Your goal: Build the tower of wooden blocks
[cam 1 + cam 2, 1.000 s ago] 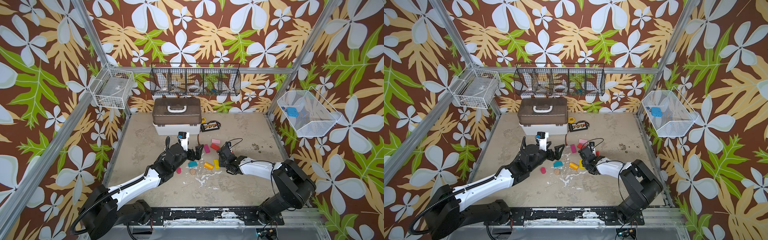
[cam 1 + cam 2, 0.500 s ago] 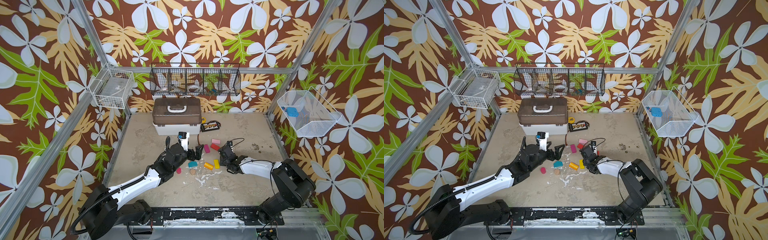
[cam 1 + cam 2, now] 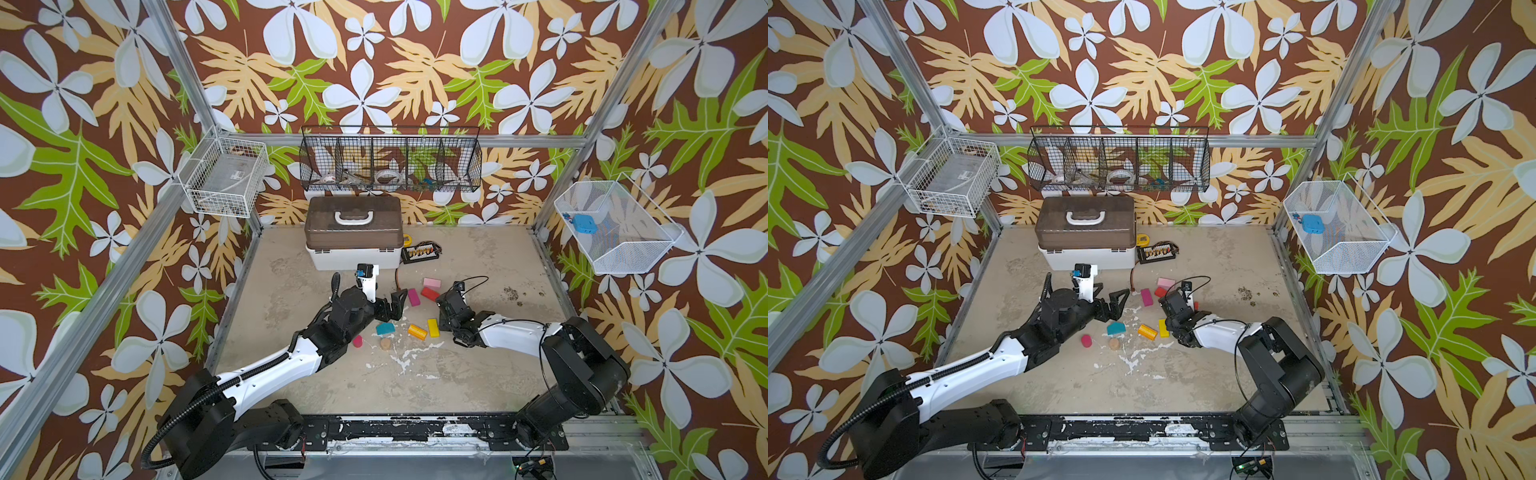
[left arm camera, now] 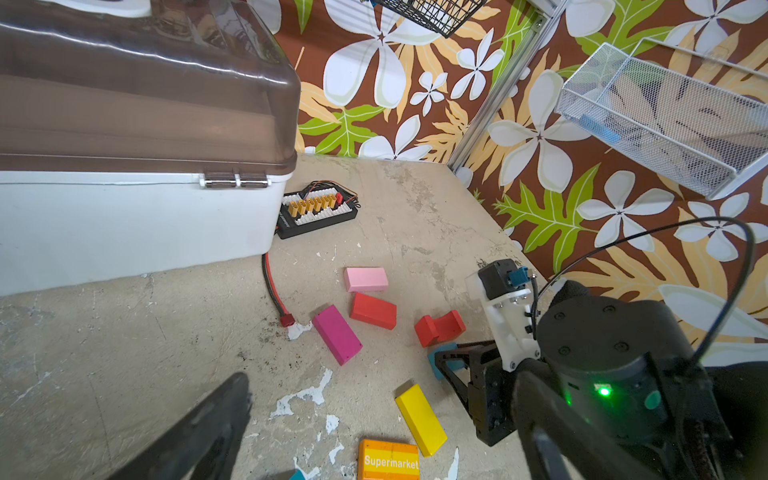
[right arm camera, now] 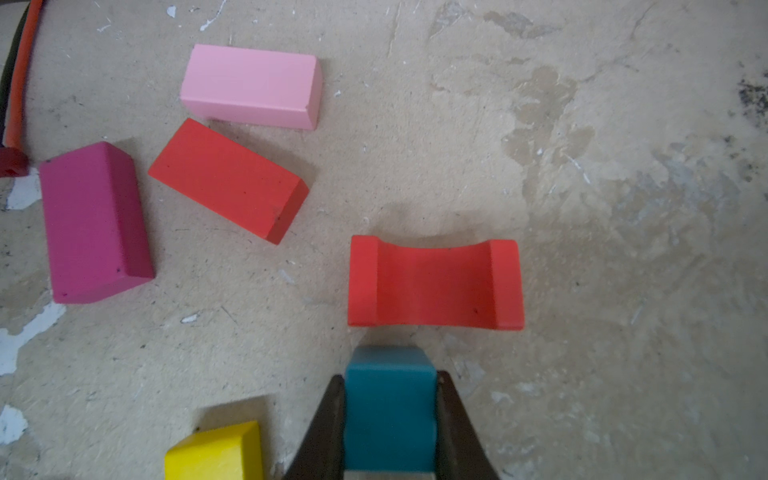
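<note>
The wood blocks lie singly on the floor, and no stacked tower shows. My right gripper (image 5: 390,415) is shut on a blue cube (image 5: 390,409) low over the floor, just short of the red arch (image 5: 434,282). Beyond lie a pink bar (image 5: 251,85), a red bar (image 5: 226,178) and a magenta bar (image 5: 95,220), with a yellow bar (image 5: 216,451) beside the jaws. My left gripper (image 3: 395,306) stands open and empty left of them, near the teal roof piece (image 3: 385,328), an orange block (image 3: 417,331), a crimson cylinder (image 3: 357,341) and a tan cylinder (image 3: 386,343).
A brown-lidded white toolbox (image 3: 353,232) stands at the back, with a black-and-orange electronic board (image 3: 422,252) beside it and a red wire (image 4: 274,291) trailing toward the magenta bar. Wire baskets (image 3: 390,164) hang on the walls. The floor (image 3: 498,257) is bare at right and front.
</note>
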Motion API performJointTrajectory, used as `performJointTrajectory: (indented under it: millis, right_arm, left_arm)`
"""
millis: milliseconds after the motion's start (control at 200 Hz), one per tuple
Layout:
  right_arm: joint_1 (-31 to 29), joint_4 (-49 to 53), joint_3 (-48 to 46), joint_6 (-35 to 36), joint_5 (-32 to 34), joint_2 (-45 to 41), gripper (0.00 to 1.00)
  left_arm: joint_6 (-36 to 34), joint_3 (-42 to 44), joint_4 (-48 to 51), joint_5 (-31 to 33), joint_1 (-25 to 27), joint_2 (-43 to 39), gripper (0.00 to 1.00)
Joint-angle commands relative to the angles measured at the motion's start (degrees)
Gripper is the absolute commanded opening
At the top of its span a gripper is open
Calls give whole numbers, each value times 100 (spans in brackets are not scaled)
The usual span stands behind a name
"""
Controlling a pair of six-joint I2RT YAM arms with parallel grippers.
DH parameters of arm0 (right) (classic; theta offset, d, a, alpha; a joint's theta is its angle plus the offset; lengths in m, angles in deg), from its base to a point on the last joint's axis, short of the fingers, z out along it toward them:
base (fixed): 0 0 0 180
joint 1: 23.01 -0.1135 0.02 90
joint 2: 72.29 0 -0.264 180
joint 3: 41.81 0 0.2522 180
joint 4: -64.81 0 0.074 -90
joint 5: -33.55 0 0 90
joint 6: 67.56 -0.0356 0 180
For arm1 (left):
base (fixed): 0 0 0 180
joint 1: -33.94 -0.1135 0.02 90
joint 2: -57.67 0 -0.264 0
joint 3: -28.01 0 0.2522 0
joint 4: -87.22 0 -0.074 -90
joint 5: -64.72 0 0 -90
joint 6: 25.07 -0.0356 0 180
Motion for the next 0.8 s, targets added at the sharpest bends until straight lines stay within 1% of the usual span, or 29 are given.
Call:
performJointTrajectory:
  millis: [0, 165, 351, 551, 671, 797]
  right_arm:
    - [20, 99, 25, 27, 60, 34, 20]
    - [21, 91, 36, 40, 53, 63, 20]
    - [25, 65, 53, 41, 48, 124, 17]
    - [21, 55, 79, 36, 42, 203, 17]
    - [20, 69, 96, 32, 61, 223, 18]
    - [21, 87, 94, 18, 93, 205, 22]
  left_arm:
    - [-66, -22, -10, 34, 2, -2, 100]
    - [-66, -28, -8, 28, 2, 14, 100]
    - [-68, -37, -14, 11, 2, 26, 100]
    - [-66, -46, -13, -2, -1, 64, 100]
    - [-66, -54, -12, -18, -5, 68, 100]
    - [-66, -54, -12, -15, 2, 68, 100]
